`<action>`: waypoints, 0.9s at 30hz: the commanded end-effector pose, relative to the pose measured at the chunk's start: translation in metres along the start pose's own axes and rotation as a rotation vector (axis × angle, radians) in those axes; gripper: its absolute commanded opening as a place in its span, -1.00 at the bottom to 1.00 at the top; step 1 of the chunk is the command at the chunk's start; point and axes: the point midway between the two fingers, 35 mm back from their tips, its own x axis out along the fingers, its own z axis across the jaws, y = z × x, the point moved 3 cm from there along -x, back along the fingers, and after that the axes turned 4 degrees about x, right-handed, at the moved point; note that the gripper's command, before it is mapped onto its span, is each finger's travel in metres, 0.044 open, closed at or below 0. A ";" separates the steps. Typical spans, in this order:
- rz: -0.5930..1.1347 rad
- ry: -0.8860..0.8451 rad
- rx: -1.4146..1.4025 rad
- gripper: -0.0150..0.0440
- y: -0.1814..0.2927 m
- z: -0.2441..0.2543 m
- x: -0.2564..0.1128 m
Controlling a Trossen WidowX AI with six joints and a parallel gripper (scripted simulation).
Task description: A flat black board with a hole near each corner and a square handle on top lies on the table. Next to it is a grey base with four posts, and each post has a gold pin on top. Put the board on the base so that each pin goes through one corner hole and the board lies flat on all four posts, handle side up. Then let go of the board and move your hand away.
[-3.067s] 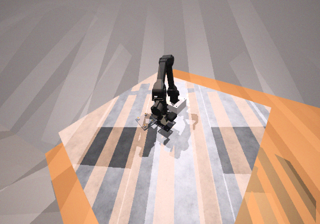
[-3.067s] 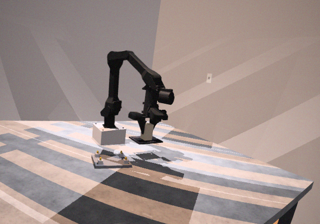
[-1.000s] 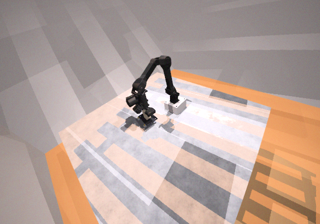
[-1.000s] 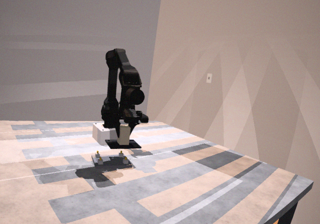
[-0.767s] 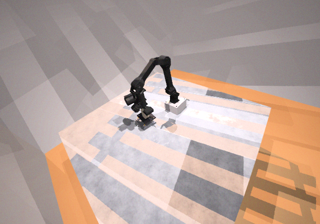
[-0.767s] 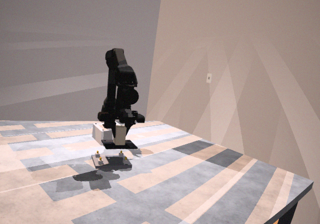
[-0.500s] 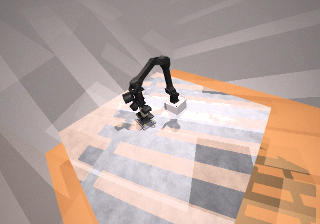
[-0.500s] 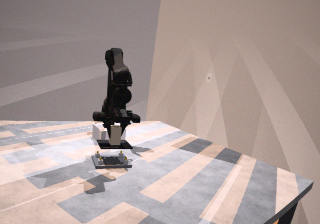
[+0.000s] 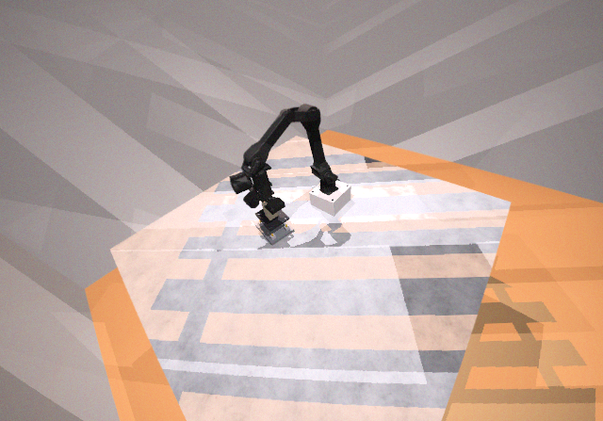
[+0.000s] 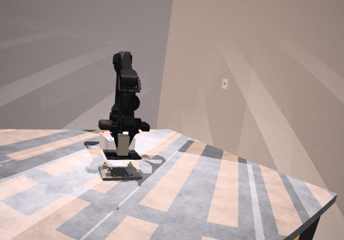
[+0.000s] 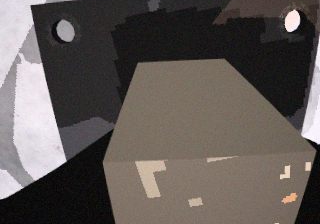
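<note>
Handle (image 9: 270,214) (image 10: 123,146) (image 11: 175,109): dull beige, a plain upright block with straight edges, standing from the middle of the board. I hold by it because it leaves the corners and underside free.
Gripper (image 9: 271,210) (image 10: 122,148) (image 11: 187,127): mine, closed on that handle, one finger on either side; a central grip should help me keep the load balanced.
Board (image 9: 279,220) (image 10: 134,156) (image 11: 85,84): thin, flat, black, handle side up, looking near level. It hangs above the base, with a visible gap, not seated.
Holes: two round ones show in my wrist view, one near each far corner, with pale light through them; the other two I cannot make out there.
Base (image 9: 273,240) (image 10: 122,178): grey, resting on the bench (image 9: 311,329) (image 10: 194,209) under my load, posts upward so the board can come down from above.
Pins: small gold tips on the four posts, bare, none through a hole. I judge their purpose is to fix the board's position.
Alignment: roughly over the base; I cannot tell whether every hole matches its pin, so I would check that before lowering.
</note>
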 end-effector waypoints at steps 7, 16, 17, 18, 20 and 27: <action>0.000 0.001 0.004 -0.49 -0.002 -0.003 0.006; 0.000 0.002 0.000 -0.49 -0.004 -0.005 0.015; 0.000 0.002 0.000 -0.49 -0.004 -0.005 0.016; 0.000 0.002 0.000 -0.49 -0.004 -0.005 0.016; 0.000 0.002 0.000 -0.49 -0.003 -0.005 0.018; 0.000 0.002 0.001 -0.49 -0.003 -0.005 0.025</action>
